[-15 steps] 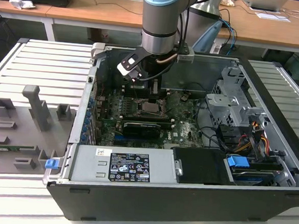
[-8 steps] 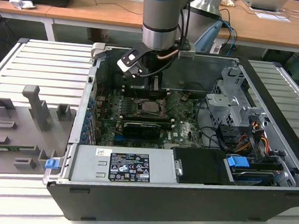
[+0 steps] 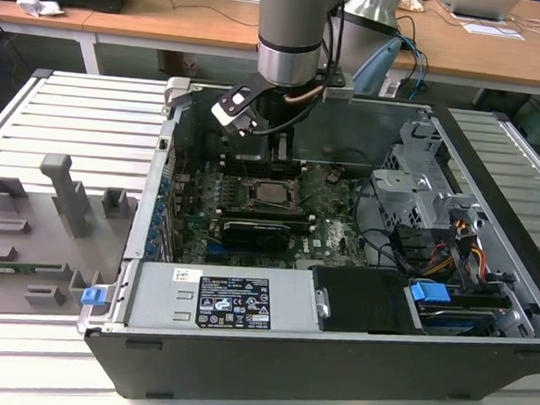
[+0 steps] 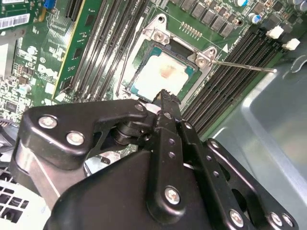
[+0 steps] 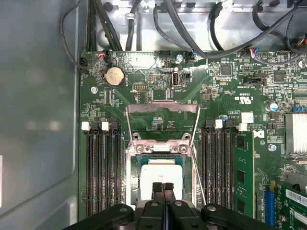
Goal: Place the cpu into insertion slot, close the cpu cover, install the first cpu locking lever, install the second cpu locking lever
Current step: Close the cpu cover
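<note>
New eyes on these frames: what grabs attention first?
In the exterior view, the grey robot arm reaching down into the open black computer case lying on its side. In the first wrist view, its black gripper, fingers together, sits over the small square silver-faced cpu seated in the socket. The thin hinged metal cpu cover stands open beside it.

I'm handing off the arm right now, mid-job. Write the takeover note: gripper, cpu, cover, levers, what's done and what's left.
The gripper is shut with nothing between its fingertips, poised at the cpu's near edge.
The cpu lies in the socket, silver face up.
The cpu cover is swung open, clear of the socket.
One locking lever sticks out free beside the socket, unlatched.
Done: cpu placed. Left: cover, both levers.
</note>
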